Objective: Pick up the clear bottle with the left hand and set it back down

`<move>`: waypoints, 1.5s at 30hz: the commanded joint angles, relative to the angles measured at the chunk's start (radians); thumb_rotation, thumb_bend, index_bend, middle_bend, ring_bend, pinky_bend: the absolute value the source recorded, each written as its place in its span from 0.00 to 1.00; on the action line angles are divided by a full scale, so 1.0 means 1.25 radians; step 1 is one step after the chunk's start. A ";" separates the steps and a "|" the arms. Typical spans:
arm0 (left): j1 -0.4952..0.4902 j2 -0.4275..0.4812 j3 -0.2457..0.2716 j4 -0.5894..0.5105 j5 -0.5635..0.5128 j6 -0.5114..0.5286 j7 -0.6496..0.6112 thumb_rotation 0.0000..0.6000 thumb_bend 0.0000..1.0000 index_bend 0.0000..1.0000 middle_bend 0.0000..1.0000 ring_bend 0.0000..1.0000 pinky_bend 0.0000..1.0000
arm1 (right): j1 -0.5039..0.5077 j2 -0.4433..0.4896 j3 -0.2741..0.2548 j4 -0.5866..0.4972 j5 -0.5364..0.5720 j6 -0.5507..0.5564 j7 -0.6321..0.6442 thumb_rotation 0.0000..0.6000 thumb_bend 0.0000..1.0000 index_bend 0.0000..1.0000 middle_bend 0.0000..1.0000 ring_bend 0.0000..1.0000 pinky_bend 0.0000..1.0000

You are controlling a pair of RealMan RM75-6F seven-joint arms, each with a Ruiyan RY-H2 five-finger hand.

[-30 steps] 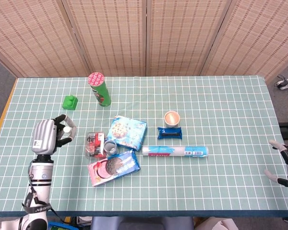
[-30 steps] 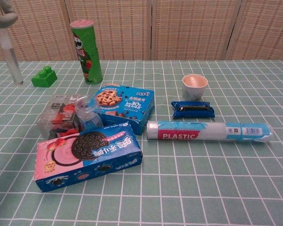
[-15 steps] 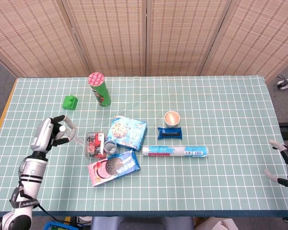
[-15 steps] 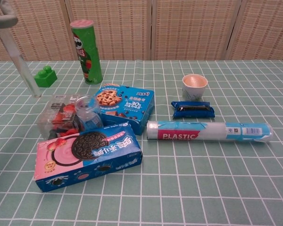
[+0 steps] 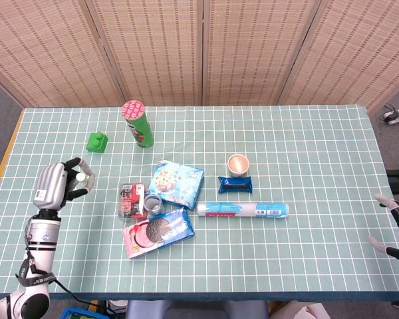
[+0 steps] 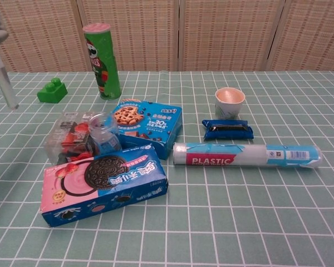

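Overhead first: shows the left robot hand (image 5: 54,185) near the left edge of the desk (image 5: 306,139), fingers clenched around the clear bottle (image 5: 82,177) (only its white cap peeks out between them from this angle). Puts the green block (image 5: 97,141) just beyond that hand and the tall green chip can (image 5: 138,123) upright further back. Finds the right robot hand (image 5: 398,226) at the far right edge, released, fingers apart and grasping nothing. Places a cluster mid-desk: blue cookie box (image 5: 176,184), pink-and-blue Oreo box (image 5: 157,231) lying flat in front of it, a clear snack tub (image 5: 129,197) and a small jar (image 5: 152,204) pressed close between them. Sets the paper cup (image 5: 238,163) to the right, a blue snack packet (image 5: 235,185) just in front of it, and a plastic wrap roll (image 5: 243,210) lying on its side nearer the front edge.

From the chest: catches the clear bottle at the far left, a slim see-through tube tilted slightly, its top gripped by grey fingers at the frame's corner and its lower end down by the cloth; cannot tell whether it touches the desk. Keeps it well apart from the cluster, with the green block just to its right. Leaves the right robot hand out of frame.
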 commanded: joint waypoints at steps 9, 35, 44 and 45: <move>0.021 0.059 -0.020 -0.059 0.002 -0.067 -0.171 1.00 0.62 0.75 1.00 1.00 1.00 | 0.001 -0.002 0.000 0.000 0.001 -0.002 -0.004 1.00 0.07 0.22 0.33 0.26 0.52; 0.012 -0.005 -0.044 -0.102 -0.066 -0.005 -0.124 1.00 0.62 0.75 1.00 1.00 1.00 | -0.005 0.003 0.000 0.001 -0.003 0.009 0.009 1.00 0.07 0.22 0.33 0.26 0.52; -0.013 -0.016 -0.039 -0.166 -0.064 -0.001 -0.099 1.00 0.61 0.75 1.00 1.00 1.00 | -0.004 0.003 -0.001 0.000 -0.004 0.007 0.007 1.00 0.07 0.22 0.33 0.26 0.52; -0.019 -0.023 -0.035 -0.171 -0.060 0.002 -0.089 1.00 0.61 0.75 1.00 1.00 1.00 | -0.004 0.003 -0.001 0.001 -0.004 0.007 0.008 1.00 0.07 0.22 0.33 0.26 0.52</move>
